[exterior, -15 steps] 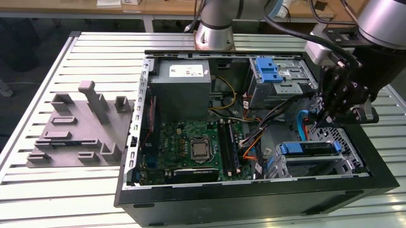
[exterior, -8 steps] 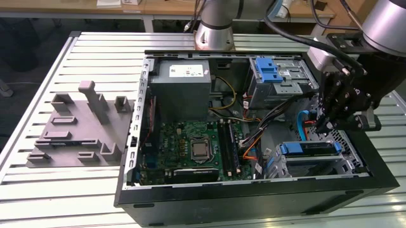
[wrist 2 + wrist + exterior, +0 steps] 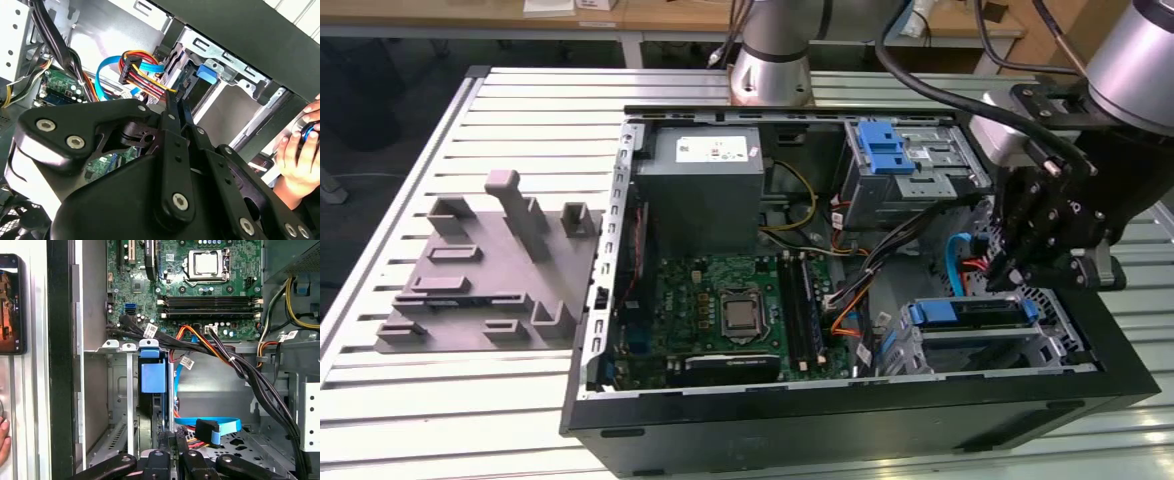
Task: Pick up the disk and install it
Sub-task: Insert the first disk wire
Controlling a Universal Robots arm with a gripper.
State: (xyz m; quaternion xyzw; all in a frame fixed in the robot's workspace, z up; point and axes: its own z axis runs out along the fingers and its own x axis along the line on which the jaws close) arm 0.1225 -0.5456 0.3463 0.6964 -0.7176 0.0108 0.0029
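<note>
The gripper (image 3: 1003,280) hangs inside the open case (image 3: 854,430), over the drive cage (image 3: 1047,345) in its corner. Its two fingers are almost together, with no more than a sliver of gap between them, and something thin is most likely pinched in them. The narrow gap shows best in the second wrist view (image 3: 175,102) and also in the first wrist view (image 3: 170,432).

The disk (image 3: 970,312) sits in the cage slot directly ahead of the fingertips, with its blue bracket end facing the gripper. In the first wrist view the disk (image 3: 152,376) stands edge-on between the cage's metal walls, in line with the fingers. In the second wrist view the blue tab of the disk (image 3: 206,74) lies just beyond the tips. I cannot tell whether the tips touch it.

A blue flat cable (image 3: 220,425) and a bundle of red, yellow and orange wires (image 3: 142,75) curl just beside the fingers. The motherboard (image 3: 720,310) lies farther off, past the cage. The power supply (image 3: 700,190) and a second cage with a blue latch (image 3: 894,150) are well apart from the gripper at the case's far end.

Outside the case wall near the gripper, a person's hand (image 3: 300,160) rests by the table edge, next to a phone (image 3: 10,305). A grey fixture (image 3: 480,270) sits on the table (image 3: 400,400), well away on the other side of the case.
</note>
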